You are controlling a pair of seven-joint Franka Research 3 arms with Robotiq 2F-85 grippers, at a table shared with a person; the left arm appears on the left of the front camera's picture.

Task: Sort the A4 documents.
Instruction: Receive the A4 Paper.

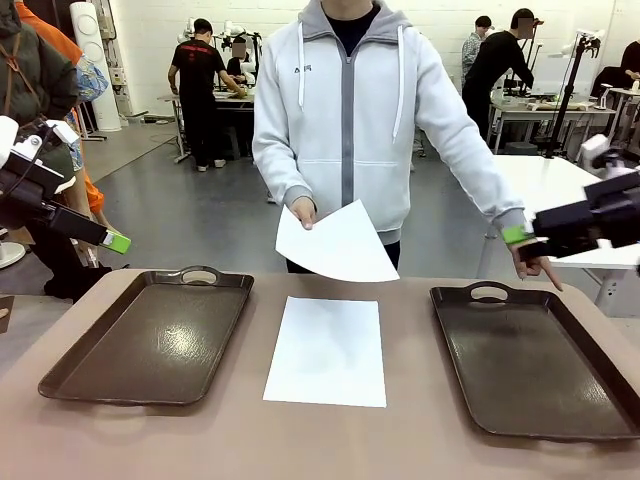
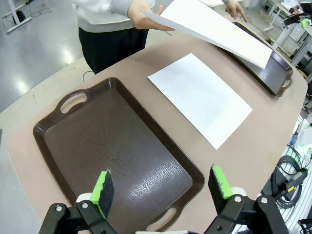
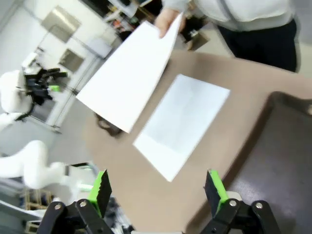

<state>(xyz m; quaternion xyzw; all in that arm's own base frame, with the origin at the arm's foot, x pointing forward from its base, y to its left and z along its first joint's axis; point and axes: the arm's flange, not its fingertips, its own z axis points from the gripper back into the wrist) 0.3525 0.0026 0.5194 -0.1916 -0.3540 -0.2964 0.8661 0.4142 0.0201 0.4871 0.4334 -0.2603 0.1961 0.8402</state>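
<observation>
Front view first: where is the left gripper?

Raised, with the left tray just inward of it and lower. The left wrist view looks down along its fingers: they are spread wide with nothing between them, and that tray lies directly below.

And the paper, seen from that gripper?

One flat sheet lies on the table past the tray's far long edge, well apart from the gripper. A raised sheet is farther off again, tilted in the air and pinched at one corner by the person's hand.

The right gripper?

It is raised too, with the far corner of the right tray still ahead of it. The person's other hand is close beside it, fingers pointing down by that tray's far rim. I cannot tell whether hand and gripper touch.

Is it holding anything?

No. In the right wrist view its fingers stand wide apart and empty. The flat sheet lies ahead of them on the table, and the raised sheet hangs beyond it, toward the left finger. The right tray runs under the right finger.

Does the flat sheet touch a tray?

It lies between the two trays, touching neither.
</observation>
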